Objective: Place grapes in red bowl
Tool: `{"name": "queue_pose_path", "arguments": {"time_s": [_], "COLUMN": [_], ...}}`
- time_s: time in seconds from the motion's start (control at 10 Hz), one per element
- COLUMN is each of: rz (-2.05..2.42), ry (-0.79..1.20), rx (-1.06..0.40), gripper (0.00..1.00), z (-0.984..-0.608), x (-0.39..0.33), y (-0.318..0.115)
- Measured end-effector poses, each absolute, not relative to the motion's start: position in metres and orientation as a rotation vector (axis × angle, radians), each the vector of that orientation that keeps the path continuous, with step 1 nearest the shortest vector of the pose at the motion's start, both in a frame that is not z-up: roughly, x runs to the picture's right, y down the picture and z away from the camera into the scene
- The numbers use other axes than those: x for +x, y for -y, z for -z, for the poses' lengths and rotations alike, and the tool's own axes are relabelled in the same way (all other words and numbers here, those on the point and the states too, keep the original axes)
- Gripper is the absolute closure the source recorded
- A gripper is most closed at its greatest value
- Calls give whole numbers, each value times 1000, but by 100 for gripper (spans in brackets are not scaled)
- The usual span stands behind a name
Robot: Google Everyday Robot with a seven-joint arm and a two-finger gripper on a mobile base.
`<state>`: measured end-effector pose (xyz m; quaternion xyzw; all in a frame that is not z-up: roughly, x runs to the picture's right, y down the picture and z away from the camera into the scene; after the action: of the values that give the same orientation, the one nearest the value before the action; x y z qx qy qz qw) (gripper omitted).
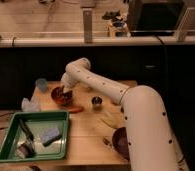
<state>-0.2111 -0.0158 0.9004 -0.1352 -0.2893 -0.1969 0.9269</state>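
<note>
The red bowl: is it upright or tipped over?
Upright: the red bowl sits open side up on the table; the tool is just above it.

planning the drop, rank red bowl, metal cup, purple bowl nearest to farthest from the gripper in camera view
The gripper is over the red bowl.
1. red bowl: directly beneath
2. metal cup: mid-table
3. purple bowl: near front edge

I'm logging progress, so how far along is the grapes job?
The reach looks done: the tool sits over the red bowl. Placing is in hand. No grapes are visible, so whether they are in it cannot be told. Left: confirm and withdraw.
</note>
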Motion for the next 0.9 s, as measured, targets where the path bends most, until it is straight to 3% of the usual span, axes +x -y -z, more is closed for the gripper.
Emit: {"name": "queue_pose_path", "arguments": {"time_s": [0.9], "rz": [516], "ry": [686], "rx": [-332], "gripper": [20], "z": [-892], "x": [-243], "y": [3]}}
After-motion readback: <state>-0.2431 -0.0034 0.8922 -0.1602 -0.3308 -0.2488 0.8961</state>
